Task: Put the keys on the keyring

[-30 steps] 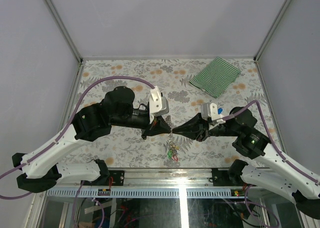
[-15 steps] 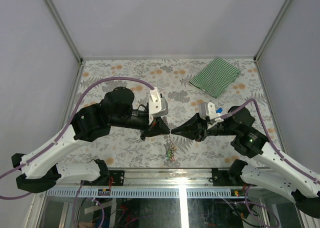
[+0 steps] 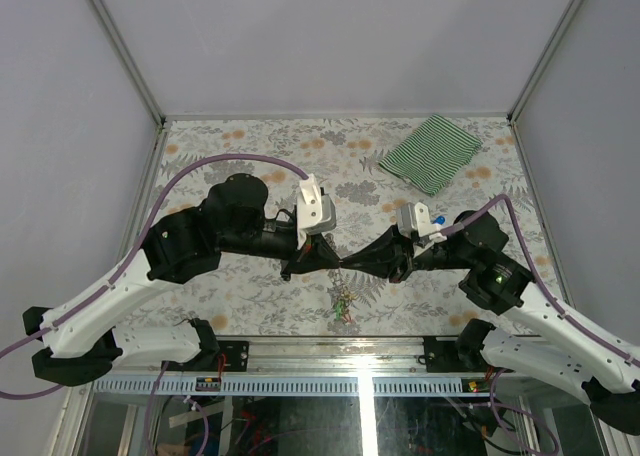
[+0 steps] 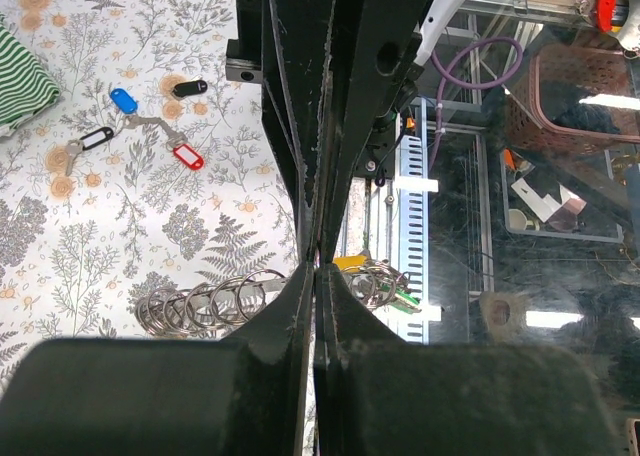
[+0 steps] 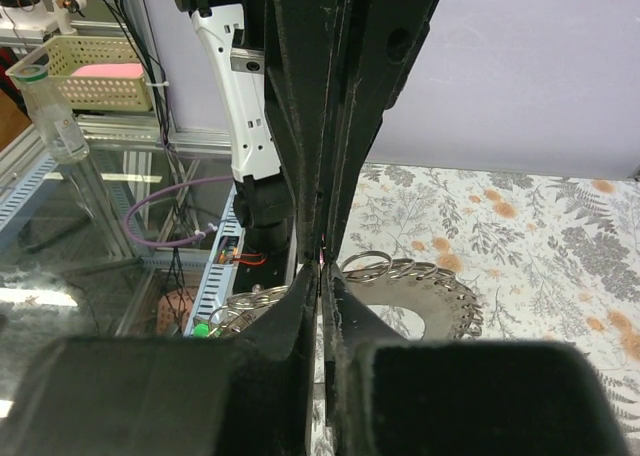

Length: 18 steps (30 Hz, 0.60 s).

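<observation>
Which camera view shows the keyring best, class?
Left wrist: the keyring lies close, its coils sharp on either side of the left tool. Right wrist shows its broad plate and rings on both sides of the right tool. Top external shows it as a tiny speck.

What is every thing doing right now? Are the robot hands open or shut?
left hand: shut, tip to tip with the other one.
right hand: shut.
keyring: held up above the table at the tips of the hands.
keys: four lie loose, off the keyring.
cloth: folded, lying flat.
</observation>
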### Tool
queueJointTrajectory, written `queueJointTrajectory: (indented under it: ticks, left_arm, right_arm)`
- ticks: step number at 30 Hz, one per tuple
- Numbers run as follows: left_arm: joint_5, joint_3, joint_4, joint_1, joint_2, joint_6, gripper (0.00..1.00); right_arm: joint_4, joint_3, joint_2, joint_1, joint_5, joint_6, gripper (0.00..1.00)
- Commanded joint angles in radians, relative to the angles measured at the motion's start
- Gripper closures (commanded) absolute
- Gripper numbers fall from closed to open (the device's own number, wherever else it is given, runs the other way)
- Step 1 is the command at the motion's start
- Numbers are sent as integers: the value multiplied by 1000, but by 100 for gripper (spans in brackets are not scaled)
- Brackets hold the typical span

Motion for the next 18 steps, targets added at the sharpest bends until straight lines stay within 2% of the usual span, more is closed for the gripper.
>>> queueJointTrajectory:
  ticks: [1,5,7,13,18]
  left_arm:
    - [12,30,80,-5,-13,0,100]
    - [-7,23,104,-6,-27,-9,98]
    - [-23,9,136,-6,-48,-25,91]
    - [-78,-79,278,-6,-154,-113,77]
    - [-97,-147,358,-6,-213,-174,73]
  right_arm:
    - [60,29,2,4,-31,17,100]
    - [74,21,0,4,-31,22,100]
    - [97,13,-6,5,-23,31,100]
    - [396,-86,-20,4,4,163,100]
    - [649,-161,-12,4,37,265,100]
